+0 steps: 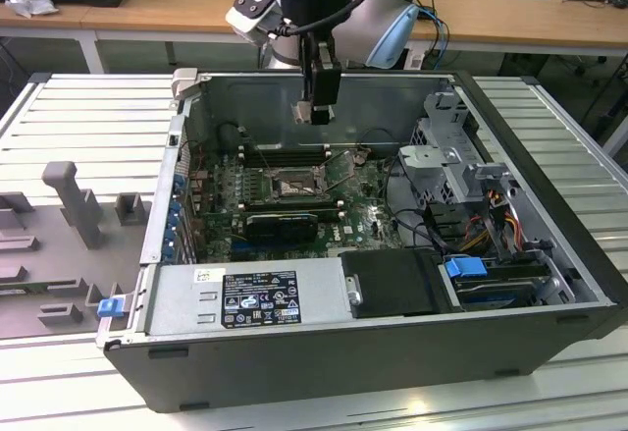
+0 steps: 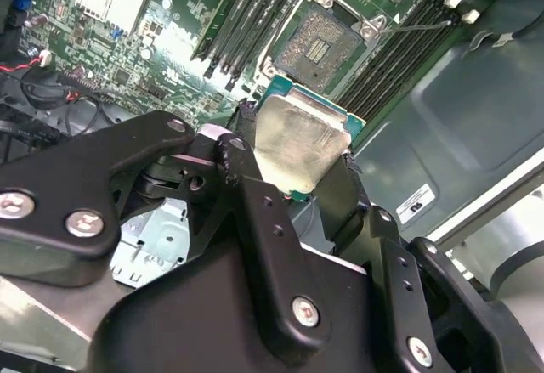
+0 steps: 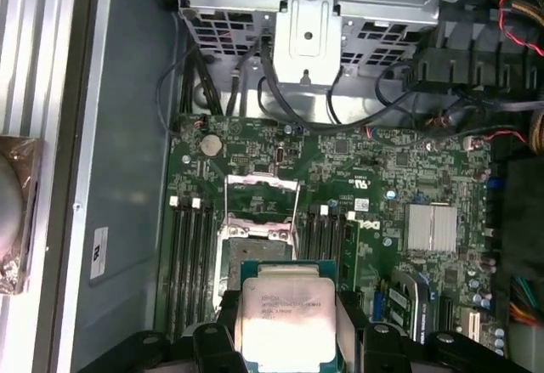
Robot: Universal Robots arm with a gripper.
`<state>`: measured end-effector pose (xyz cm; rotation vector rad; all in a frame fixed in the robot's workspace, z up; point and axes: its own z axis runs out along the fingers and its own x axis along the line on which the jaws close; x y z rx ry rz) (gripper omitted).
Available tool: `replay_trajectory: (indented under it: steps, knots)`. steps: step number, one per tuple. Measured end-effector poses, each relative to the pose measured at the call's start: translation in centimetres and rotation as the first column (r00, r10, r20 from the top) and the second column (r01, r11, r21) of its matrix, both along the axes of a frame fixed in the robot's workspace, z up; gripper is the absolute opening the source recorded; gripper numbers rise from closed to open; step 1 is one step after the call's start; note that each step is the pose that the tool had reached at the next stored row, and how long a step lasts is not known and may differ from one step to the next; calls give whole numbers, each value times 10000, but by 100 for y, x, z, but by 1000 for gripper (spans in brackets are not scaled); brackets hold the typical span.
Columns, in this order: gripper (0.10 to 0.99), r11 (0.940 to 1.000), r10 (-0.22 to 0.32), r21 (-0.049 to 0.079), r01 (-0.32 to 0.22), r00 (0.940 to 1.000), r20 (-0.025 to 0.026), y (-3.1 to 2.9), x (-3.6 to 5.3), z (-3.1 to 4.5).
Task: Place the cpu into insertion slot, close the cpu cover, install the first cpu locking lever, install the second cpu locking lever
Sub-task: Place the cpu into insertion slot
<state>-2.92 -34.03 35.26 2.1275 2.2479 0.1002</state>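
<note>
In both wrist views my gripper [image 2: 297, 167] [image 3: 286, 326] is shut on the cpu [image 2: 299, 145] [image 3: 285, 305], a pale silver square chip on a green edge, with black fingers on two opposite sides. In the exterior view the gripper [image 1: 314, 113] hangs inside the open computer case, well above the green motherboard [image 1: 358, 205]. The insertion slot [image 2: 325, 42] [image 3: 255, 239] [image 1: 294, 188] lies below it, its dark pin field bare. The cpu cover [image 3: 262, 196] stands raised at the slot's right side. A thin locking lever [image 2: 421, 25] sticks out beside the slot.
Long black memory slots [image 3: 191, 254] [image 2: 255, 16] flank the socket on both sides. A silver drive cage [image 1: 446, 156] with cables fills the exterior view's right part of the case. A power supply [image 1: 250, 298] and black shroud [image 1: 397, 284] sit along the near wall.
</note>
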Motion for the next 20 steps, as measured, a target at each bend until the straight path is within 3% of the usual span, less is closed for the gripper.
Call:
replay_trajectory:
  steps: [11,20]
  knots:
    - [525,10000,-10,-33,10,10000,-16,4,1,-185]
    - [525,10000,-11,-34,11,10000,-17,51,-4,-373]
